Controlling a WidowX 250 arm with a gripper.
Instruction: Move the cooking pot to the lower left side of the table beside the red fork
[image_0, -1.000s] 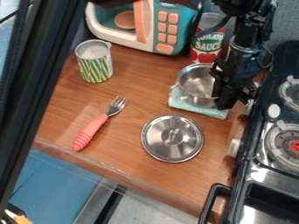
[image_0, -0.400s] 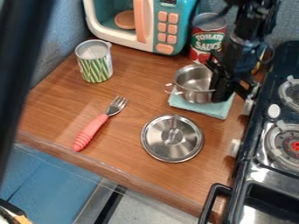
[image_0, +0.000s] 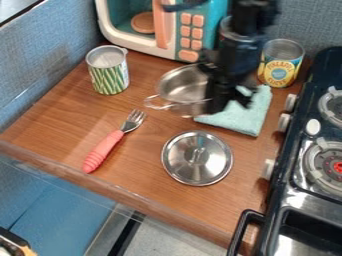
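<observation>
One metal pot (image_0: 177, 91) is near the middle of the bench (image_0: 67, 117), at the upper left edge of the blue cloth (image_0: 239, 119). The black end effector (image_0: 224, 102) looks to be pinching the pot's wall at its 4 o'clock side. How high the pot sits is hard to tell.

From the pot, the red fork (image_0: 105, 149) lies between 7 and 8 o'clock, its tines pointing up to 1 o'clock. The shiny lid (image_0: 184, 165) is close to 6 o'clock, and the striped can (image_0: 109, 77) is between 9 and 10.

The step in hand seems to be carrying the pot toward 8 o'clock. The arm should keep a snug grip and go slowly, because a pot held by one side may tip or twist. The pot should ride high enough that its wire handle (image_0: 156, 103) does not catch the fork, and it should miss the can and the lid. Then it should come down flat beside the fork, away from the bench's front edge, and be let go gently only when its bottom sits firm.
</observation>
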